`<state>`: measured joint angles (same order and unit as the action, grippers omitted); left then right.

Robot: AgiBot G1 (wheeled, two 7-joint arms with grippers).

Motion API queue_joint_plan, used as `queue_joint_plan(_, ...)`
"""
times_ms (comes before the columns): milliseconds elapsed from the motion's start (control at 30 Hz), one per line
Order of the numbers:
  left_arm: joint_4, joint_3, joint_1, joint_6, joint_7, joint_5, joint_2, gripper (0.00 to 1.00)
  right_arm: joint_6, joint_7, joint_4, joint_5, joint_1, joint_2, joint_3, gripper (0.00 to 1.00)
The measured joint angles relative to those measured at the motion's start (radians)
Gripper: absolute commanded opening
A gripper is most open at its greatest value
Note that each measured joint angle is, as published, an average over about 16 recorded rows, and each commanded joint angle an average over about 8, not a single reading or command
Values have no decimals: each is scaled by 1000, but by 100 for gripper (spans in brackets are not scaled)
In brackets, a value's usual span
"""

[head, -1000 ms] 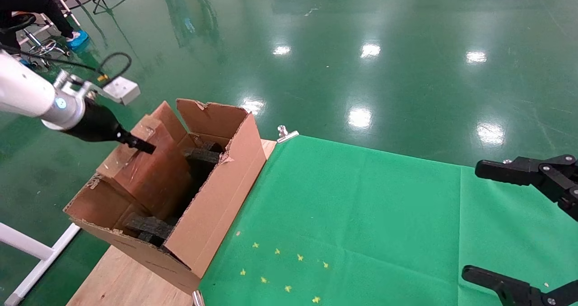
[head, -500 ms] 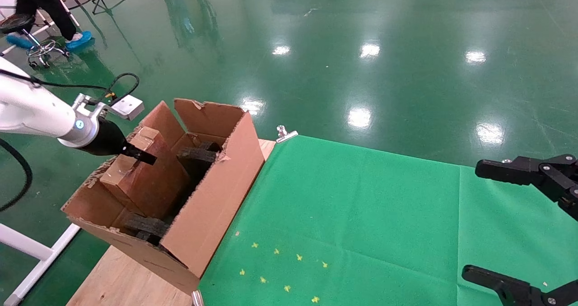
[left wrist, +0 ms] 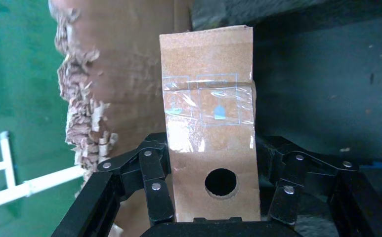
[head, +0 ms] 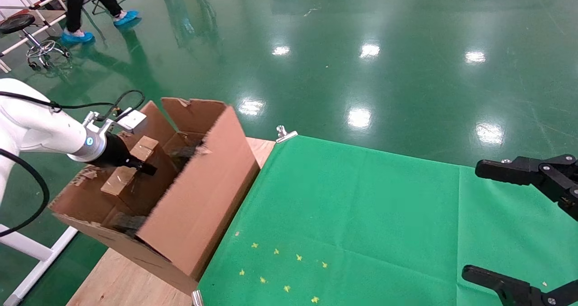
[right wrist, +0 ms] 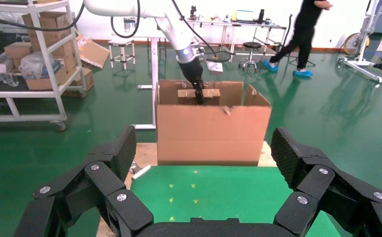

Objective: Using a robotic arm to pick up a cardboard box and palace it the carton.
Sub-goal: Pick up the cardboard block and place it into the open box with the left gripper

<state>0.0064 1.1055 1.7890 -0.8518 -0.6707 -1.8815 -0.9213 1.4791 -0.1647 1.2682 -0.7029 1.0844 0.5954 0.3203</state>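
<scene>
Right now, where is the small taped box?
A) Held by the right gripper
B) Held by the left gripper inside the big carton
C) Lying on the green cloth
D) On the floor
B: the left gripper clamps the small box inside the carton.

Carton [head: 198, 206] sits on desk [head: 122, 279] at left edge; cardboard box [head: 135, 170] inside it, held by left pincer [head: 146, 168]; right pincer [head: 519, 224] far right.
</scene>
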Motion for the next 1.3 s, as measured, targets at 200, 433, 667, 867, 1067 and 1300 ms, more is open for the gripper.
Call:
queue_joint_plan(200, 2, -8, -27, -8, -4, 12, -2, 0, 0, 0, 0, 0, 0, 0, 0, 100)
queue_joint_plan(433, 3, -24, -63, 3, -17, 33, -7, 2, 0, 0, 0, 0, 0, 0, 0, 100)
queue_joint_plan(667, 3, -45, -83, 24, -36, 61, -10, 89, 0, 0, 0, 0, 0, 0, 0, 100)
queue_joint_plan(867, 3, -57, -84, 34, -46, 78, -9, 100, 0, 0, 0, 0, 0, 0, 0, 100)
queue_joint_plan(1067, 3, -58, -84, 35, -46, 80, -8, 100, 0, 0, 0, 0, 0, 0, 0, 100)
queue_joint_plan(1300, 2, -53, -83, 30, -43, 75, -9, 100, -1, 0, 0, 1, 0, 0, 0, 100)
